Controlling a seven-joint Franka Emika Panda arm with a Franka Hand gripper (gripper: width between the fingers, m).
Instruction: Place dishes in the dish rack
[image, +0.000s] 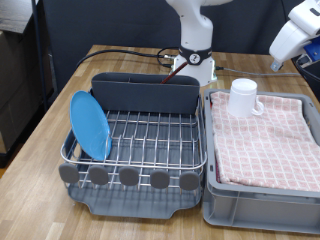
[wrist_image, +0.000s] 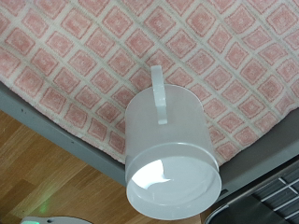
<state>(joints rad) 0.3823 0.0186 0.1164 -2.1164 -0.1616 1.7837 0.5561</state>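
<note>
The white mug (image: 245, 97) stands on the pink checked cloth (image: 272, 142), at the corner of the crate nearest the rack. The wrist view looks down on the mug (wrist_image: 172, 154), handle (wrist_image: 160, 93) towards the cloth. The light-blue plate (image: 90, 125) stands on edge in the silver wire dish rack (image: 150, 135), at the exterior view's left. The gripper (image: 283, 55) hangs high at the exterior view's top right, above and beyond the mug and apart from it. Its fingers do not show clearly. The wooden spoon's handle sticks up out of the caddy.
The dark grey caddy (image: 145, 93) sits at the rack's back, with grey knobs (image: 130, 177) and the drip tray (image: 140, 205) at its front. The grey crate (image: 262, 197) holding the cloth stands against the rack's right side on the wooden table (image: 40, 140). The robot base (image: 196, 62) is behind.
</note>
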